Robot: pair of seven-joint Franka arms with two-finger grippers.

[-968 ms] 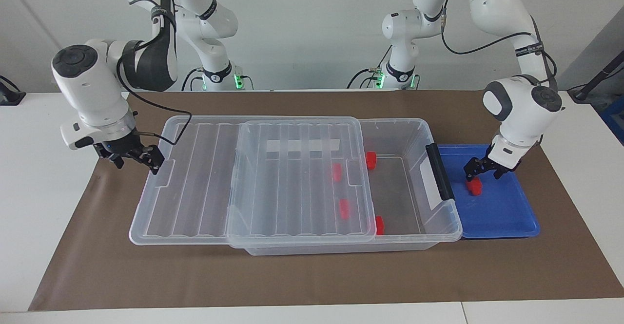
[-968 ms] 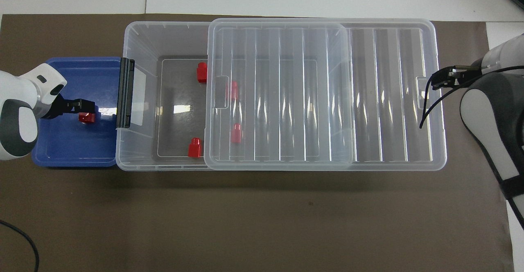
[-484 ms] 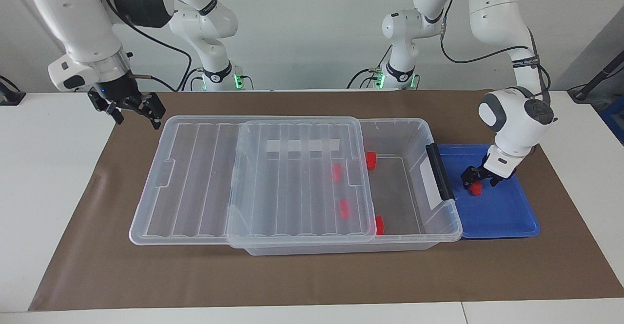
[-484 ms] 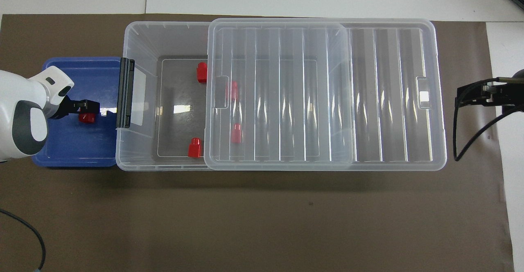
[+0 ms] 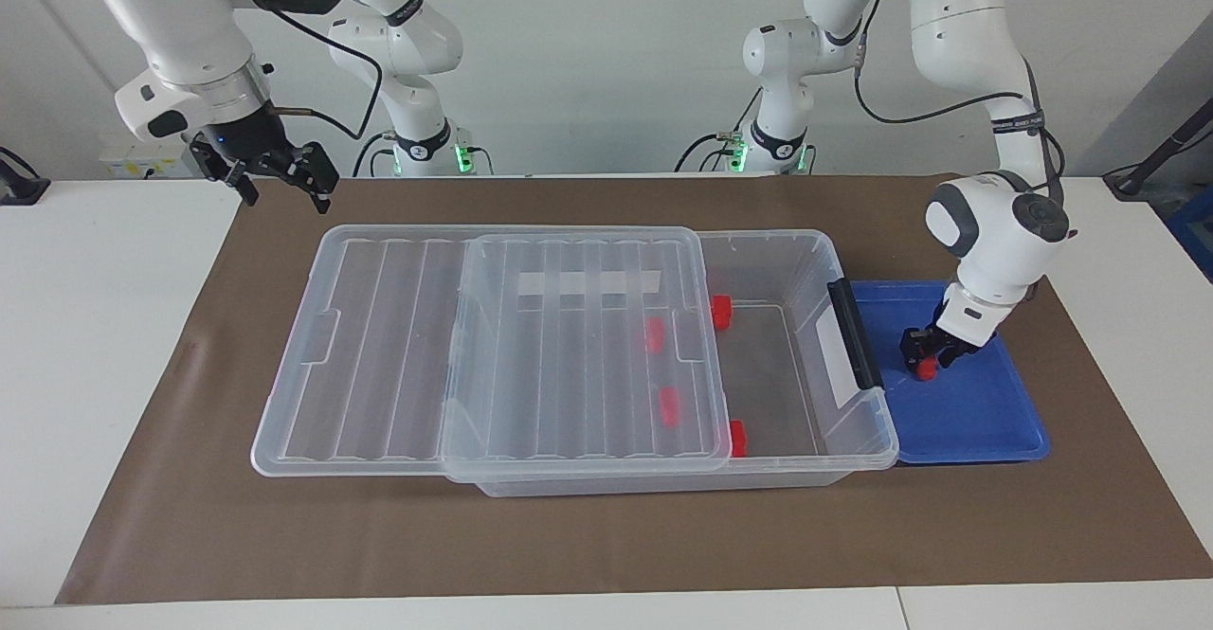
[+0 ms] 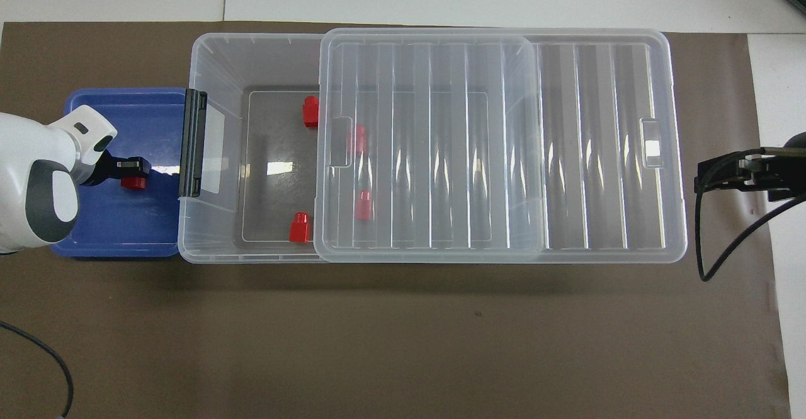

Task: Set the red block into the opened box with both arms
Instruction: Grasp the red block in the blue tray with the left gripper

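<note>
A small red block (image 5: 926, 371) (image 6: 133, 184) lies in the blue tray (image 5: 986, 422) (image 6: 113, 230) at the left arm's end of the table. My left gripper (image 5: 924, 361) (image 6: 135, 172) is down in the tray, closing on that block. The opened box (image 5: 817, 261) (image 6: 214, 60) is a clear bin beside the tray. Its ribbed lid (image 5: 569, 355) (image 6: 441, 148) is slid toward the right arm's end, which leaves the end by the tray uncovered. Several more red blocks lie inside the box. My right gripper (image 5: 284, 187) (image 6: 715, 178) hangs open and empty over the mat, off the lid's end.
A brown mat (image 5: 606, 535) covers the table under the box and tray. A black clip (image 5: 853, 332) stands on the box's end wall next to the tray. A black cable (image 6: 724, 236) loops down from the right wrist.
My left gripper has sunk a little into the tray and begun to close on the red block. My right gripper has lifted away from the lid's end and moved toward the robots.
</note>
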